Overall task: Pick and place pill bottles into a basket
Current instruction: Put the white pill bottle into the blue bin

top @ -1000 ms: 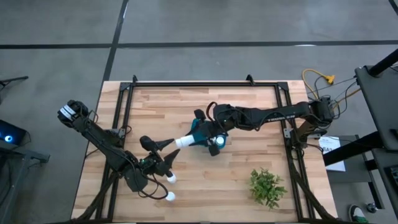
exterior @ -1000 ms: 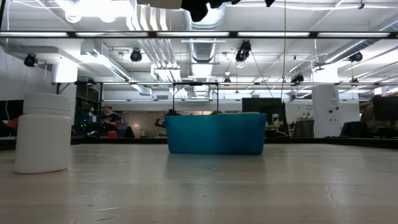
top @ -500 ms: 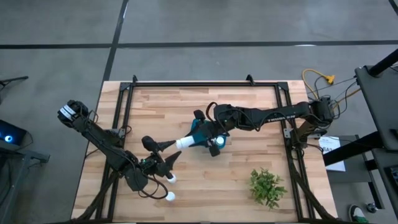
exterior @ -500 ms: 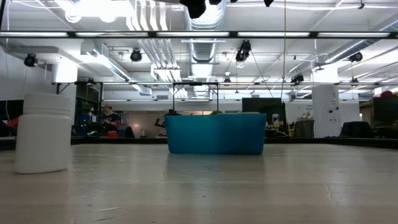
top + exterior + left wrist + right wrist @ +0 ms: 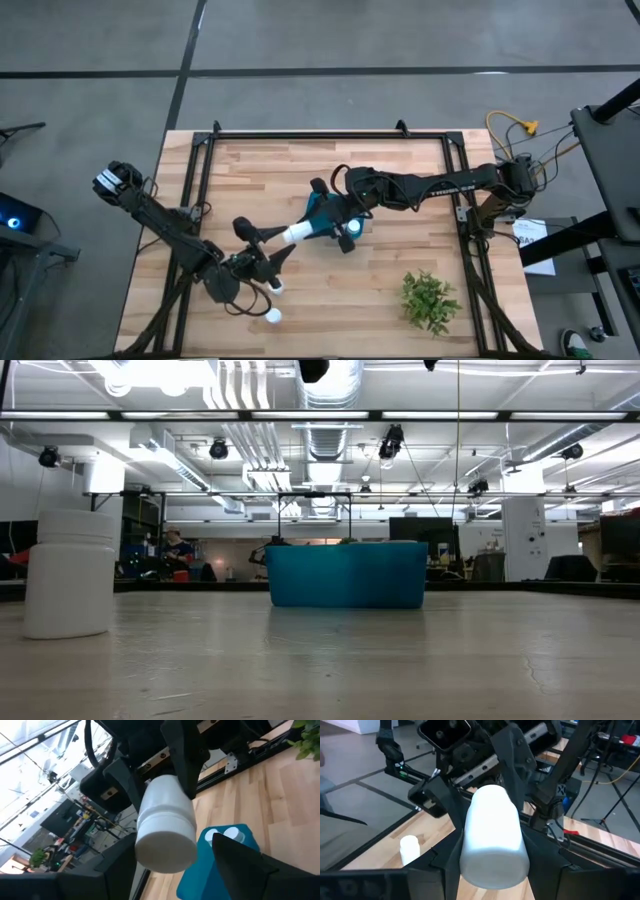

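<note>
My right gripper (image 5: 312, 228) is shut on a white pill bottle (image 5: 297, 233) above the left end of the teal basket (image 5: 324, 210). The bottle lies nearly level, and its free end points at my left gripper (image 5: 268, 243). My left gripper is open, its fingertips just past that end, on either side of it, touching nothing. The left wrist view shows the bottle (image 5: 165, 830) straight ahead, with the basket (image 5: 225, 857) below it holding white bottles. Two more bottles (image 5: 273, 287) (image 5: 270, 316) stand on the table near the front. One of them shows in the low view (image 5: 68, 572). My right gripper pinches the bottle's round sides (image 5: 470, 845) between its two fingers, on the half away from my left arm (image 5: 187, 790). The fingers come roughly level from the table's right and lie along the bottle. The bottle is lifted clear, and its other end sticks out past the fingertips.
A small green plant (image 5: 430, 300) lies near the front right corner. A black metal frame (image 5: 330, 133) runs along the table's edges. My left arm reaches in over the front left, close above the two standing bottles.
My left gripper has crept a little toward the table's right, closer to the bottle's free end. The held bottle has hardly moved. Neither gripper has visibly opened or shut.
</note>
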Motion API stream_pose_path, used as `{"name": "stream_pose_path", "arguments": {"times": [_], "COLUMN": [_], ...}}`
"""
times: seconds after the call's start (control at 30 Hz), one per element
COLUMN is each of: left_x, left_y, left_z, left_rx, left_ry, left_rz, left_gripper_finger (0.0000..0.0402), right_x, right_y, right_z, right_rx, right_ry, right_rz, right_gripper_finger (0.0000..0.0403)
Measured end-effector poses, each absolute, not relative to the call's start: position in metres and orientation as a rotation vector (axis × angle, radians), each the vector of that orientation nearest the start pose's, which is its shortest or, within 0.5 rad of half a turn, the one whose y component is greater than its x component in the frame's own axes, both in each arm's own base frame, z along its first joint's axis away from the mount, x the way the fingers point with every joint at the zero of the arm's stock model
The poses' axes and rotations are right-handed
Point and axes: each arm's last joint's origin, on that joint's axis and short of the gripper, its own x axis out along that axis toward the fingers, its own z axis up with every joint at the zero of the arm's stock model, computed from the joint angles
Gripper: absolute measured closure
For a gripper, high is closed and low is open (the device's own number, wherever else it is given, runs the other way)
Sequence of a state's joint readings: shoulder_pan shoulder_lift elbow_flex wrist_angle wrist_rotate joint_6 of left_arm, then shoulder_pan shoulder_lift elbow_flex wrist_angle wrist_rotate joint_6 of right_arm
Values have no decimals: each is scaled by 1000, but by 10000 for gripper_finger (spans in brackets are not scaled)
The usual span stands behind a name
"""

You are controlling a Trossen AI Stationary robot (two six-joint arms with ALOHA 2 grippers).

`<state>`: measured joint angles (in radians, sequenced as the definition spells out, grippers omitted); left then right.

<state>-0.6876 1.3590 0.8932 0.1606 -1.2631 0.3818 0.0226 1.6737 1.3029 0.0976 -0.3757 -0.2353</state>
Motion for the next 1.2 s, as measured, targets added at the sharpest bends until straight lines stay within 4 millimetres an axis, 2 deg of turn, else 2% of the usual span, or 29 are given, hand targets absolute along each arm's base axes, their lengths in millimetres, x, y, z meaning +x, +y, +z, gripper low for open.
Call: {"name": "stream_pose_path", "arguments": {"times": [0.67,0.77,1.0,1.2], "left_x": [244,245,245,245], "left_y": [-154,-152,-151,-151], "left_z": [291,290,288,288], "left_rx": [643,643,643,643], "left_ry": [248,251,253,251], "left_rz": [518,521,520,519], "left_gripper_finger": [168,181,243,245], "right_x": [388,388,388,388], "right_y": [22,22,22,22], "right_z": [308,309,309,309], "right_rx": [-185,-186,-185,-189], "right_ry": [216,213,213,214], "right_rz": [431,431,431,431], "right_gripper_finger": [242,242,242,242]}}
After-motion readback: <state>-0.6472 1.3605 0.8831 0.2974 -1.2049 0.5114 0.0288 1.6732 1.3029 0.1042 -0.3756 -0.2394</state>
